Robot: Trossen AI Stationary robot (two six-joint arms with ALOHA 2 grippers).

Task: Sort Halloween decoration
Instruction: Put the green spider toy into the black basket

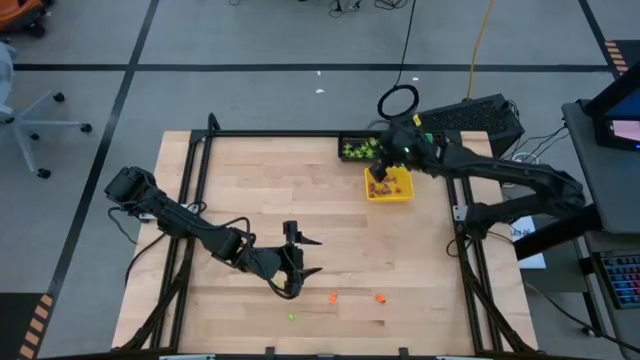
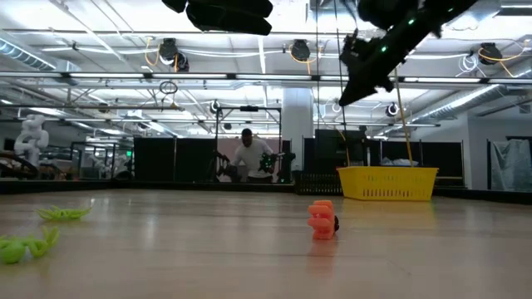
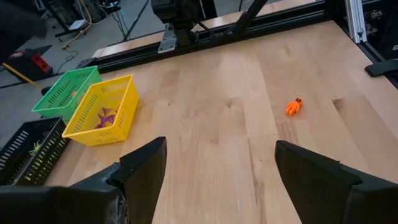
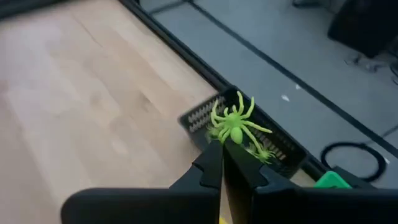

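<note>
Right gripper (image 4: pixel 222 152) is clamped on a light-green spider (image 4: pixel 234 127) above the black bin (image 4: pixel 273 146). Left gripper (image 3: pixel 221 165) hangs wide open and empty over the table (image 3: pixel 211 118), near an orange trinket (image 3: pixel 293 107). No legible writing observed.

From the high view we look straight down on the whole tabletop (image 1: pixel 300 200) and both arms. The low view sits at tabletop height, facing level across into the room, close to an orange trinket (image 2: pixel 322 220); it shares the yellow bin (image 2: pixel 387 183) with the high view and the left wrist view. The left wrist view looks forward past its own pincer (image 3: pixel 221 180) over the wood toward the bins. The right wrist view looks down past its pincer (image 4: pixel 222 163), close above the black bin (image 4: pixel 283 149).
</note>
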